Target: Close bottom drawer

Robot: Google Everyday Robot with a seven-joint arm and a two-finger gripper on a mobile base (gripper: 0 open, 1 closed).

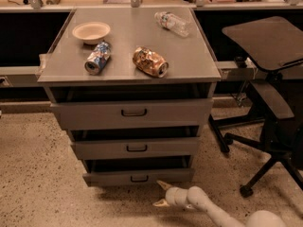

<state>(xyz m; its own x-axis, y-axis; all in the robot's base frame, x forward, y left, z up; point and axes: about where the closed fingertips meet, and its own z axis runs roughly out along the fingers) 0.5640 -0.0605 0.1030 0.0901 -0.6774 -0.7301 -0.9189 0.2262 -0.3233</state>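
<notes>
Hanging just before the bottom drawer [113,178], the gripper [159,194] gapes wide (office chair [271,103] well apart).

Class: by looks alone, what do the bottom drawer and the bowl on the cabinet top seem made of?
Narrow grey bottom drawer: probably painted sheet metal; flat matte front, thin edges. Pale round bowl: perhaps paper pulp or ceramic; dull cream surface, undecided. The robot's cream tool, open, hovers just below the drawer front, toward its right.
</notes>
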